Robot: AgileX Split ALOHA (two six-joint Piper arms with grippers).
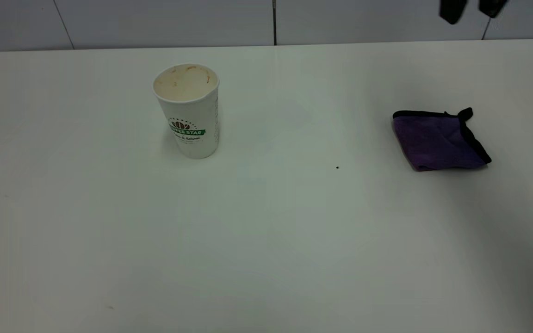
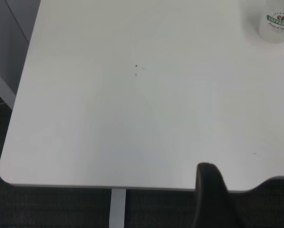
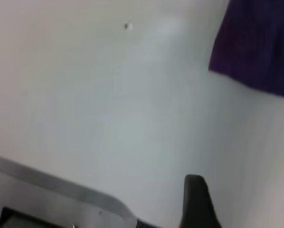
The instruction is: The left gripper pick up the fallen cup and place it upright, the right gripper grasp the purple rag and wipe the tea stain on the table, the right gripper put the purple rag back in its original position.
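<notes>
**Where the three cameras sit**

The exterior view looks down from above across the worktop toward a pale panelled back wall, taking in nearly the whole surface from some way off. The left wrist view hangs above a rounded worktop corner, facing down and across the surface, with the dark floor showing past the edge. It shares the cup with the exterior view, seen only partly at its frame edge. The right wrist view sits much nearer the surface, looking down by a worktop edge. It shares the purple rag with the exterior view, catching just one part of it.
</notes>
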